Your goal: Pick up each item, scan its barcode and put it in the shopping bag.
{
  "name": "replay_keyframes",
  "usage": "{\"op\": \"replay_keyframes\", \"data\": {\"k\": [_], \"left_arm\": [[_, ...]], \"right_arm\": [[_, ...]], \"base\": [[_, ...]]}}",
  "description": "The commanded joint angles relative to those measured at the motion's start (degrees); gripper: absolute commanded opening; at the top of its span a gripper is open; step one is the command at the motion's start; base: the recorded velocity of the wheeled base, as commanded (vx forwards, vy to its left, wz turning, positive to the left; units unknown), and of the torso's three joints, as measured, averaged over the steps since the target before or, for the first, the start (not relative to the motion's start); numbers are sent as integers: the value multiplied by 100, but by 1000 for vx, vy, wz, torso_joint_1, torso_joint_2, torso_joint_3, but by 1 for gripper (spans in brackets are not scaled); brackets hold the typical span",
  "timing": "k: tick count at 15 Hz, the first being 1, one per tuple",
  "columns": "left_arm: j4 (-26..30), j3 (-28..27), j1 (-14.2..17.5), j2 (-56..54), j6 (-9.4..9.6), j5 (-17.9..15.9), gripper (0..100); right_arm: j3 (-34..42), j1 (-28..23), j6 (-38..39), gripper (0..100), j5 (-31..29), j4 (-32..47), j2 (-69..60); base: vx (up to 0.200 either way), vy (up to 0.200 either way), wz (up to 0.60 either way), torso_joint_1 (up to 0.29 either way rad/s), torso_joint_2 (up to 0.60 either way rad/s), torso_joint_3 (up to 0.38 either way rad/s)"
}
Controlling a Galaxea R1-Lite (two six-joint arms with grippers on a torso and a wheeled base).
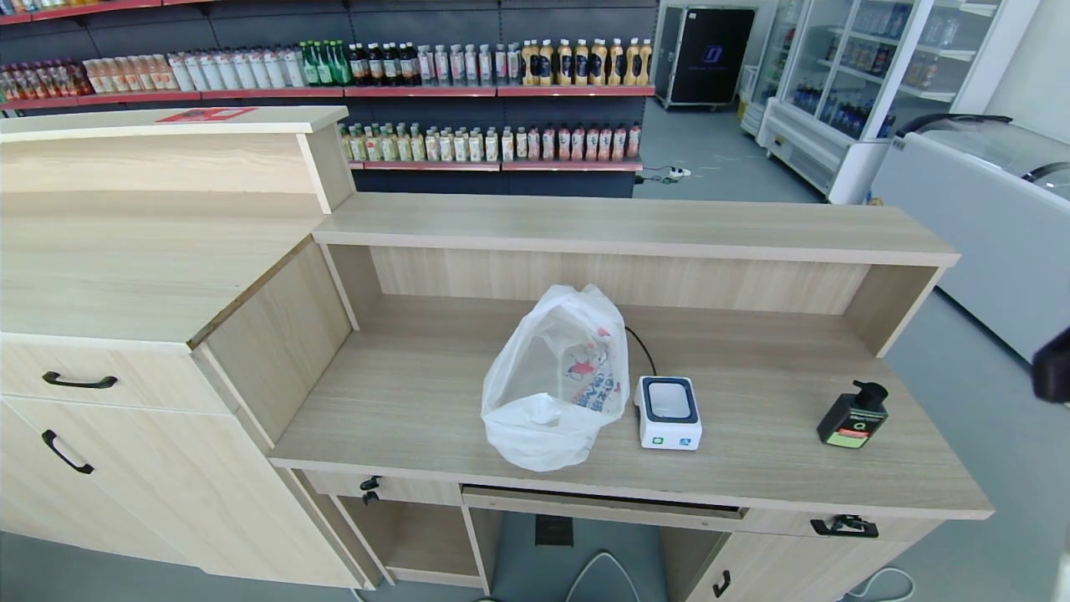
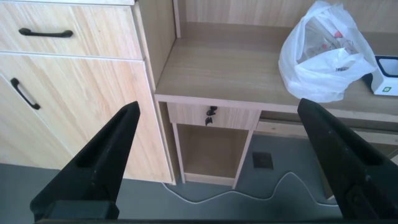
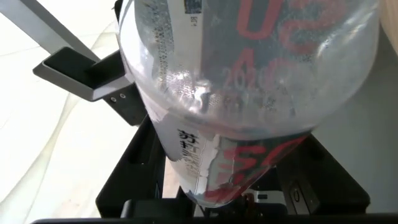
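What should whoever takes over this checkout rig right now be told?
Left gripper: open, empty, off the counter's front left corner, above the floor.
Right gripper: shut on a clear plastic bottle with red print, not at the scanner.
On the counter: shopping bag standing open, scanner just to its right, black pump bottle farther right.
Done: clear bottle picked up.
Left: scan and bag it, then the pump bottle. Whether the bag holds anything cannot be told.
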Motion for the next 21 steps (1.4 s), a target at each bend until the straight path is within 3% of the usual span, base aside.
{"op": "replay_keyframes", "data": {"k": [1, 11, 21], "left_arm": [[0, 0, 0, -2, 2, 4, 100], [0, 0, 0, -2, 2, 4, 100], [0, 0, 0, -2, 2, 4, 100]], "right_arm": [[-20, 1, 2, 0, 1, -3, -98], [384, -17, -68, 0, -16, -12, -300], [-99, 36, -525, 0, -8, -20, 473]], "base": [[0, 0, 0, 0, 0, 0], [0, 0, 0, 0, 0, 0], [0, 0, 0, 0, 0, 0]]}}
